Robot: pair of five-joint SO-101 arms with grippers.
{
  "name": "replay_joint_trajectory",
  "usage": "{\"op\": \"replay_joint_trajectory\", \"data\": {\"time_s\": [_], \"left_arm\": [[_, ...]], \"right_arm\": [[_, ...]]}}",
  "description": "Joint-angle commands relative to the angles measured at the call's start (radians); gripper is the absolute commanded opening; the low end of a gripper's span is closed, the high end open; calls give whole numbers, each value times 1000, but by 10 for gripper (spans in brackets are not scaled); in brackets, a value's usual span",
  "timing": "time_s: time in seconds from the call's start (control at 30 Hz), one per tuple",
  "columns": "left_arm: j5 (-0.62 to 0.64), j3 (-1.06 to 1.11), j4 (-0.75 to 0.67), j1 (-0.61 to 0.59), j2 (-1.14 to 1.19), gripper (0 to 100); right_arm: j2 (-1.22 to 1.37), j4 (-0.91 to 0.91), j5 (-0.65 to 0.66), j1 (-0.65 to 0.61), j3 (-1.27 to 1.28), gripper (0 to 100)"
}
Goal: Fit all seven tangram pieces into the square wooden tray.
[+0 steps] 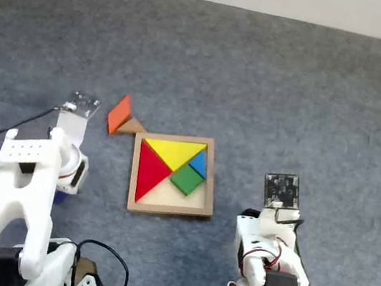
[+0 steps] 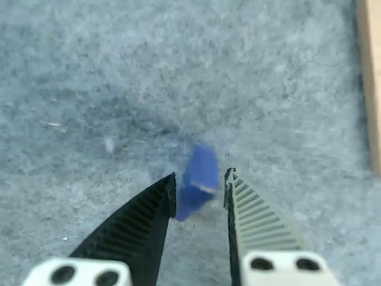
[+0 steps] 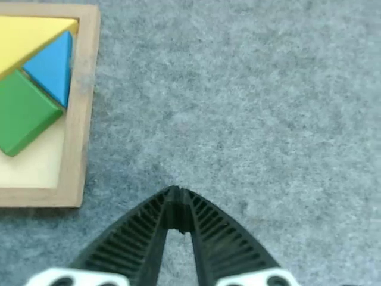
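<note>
The square wooden tray [image 1: 165, 210] holds a yellow triangle [image 1: 173, 152], a red triangle [image 1: 150, 171], a small blue triangle [image 1: 199, 163] and a green square [image 1: 187, 179]. An orange parallelogram [image 1: 118, 113] and a tan triangle [image 1: 133, 127] lie on the carpet beyond its far left corner. My left gripper [image 2: 199, 180] is closing on a dark blue piece [image 2: 202, 165], which stands tilted between the fingers just over the carpet, left of the tray edge [image 2: 370, 89]. My right gripper [image 3: 177, 205] is shut and empty, hanging over bare carpet right of the tray [image 3: 83, 119].
Grey carpet covers the whole table. The left arm [image 1: 23, 189] stands left of the tray and the right arm [image 1: 271, 250] to its near right. Cables trail by both bases. The tray's near right part is bare wood.
</note>
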Motion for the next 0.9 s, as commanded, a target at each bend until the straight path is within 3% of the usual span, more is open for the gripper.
{"op": "replay_joint_trajectory", "data": {"time_s": [0.0,0.2,0.33,0.6,0.87], "left_arm": [[-35,4,-20,-24,-28,136],[-34,-2,-20,-21,-38,20],[-32,-48,21,33,-39,5],[34,-286,241,254,-39,5],[126,-513,330,545,-25,5]], "right_arm": [[-4,-16,-5,13,142,5],[-4,-16,-5,15,142,5],[-5,-16,-5,18,142,5],[-8,-91,-9,191,142,5],[-7,-93,-5,189,142,5]]}}
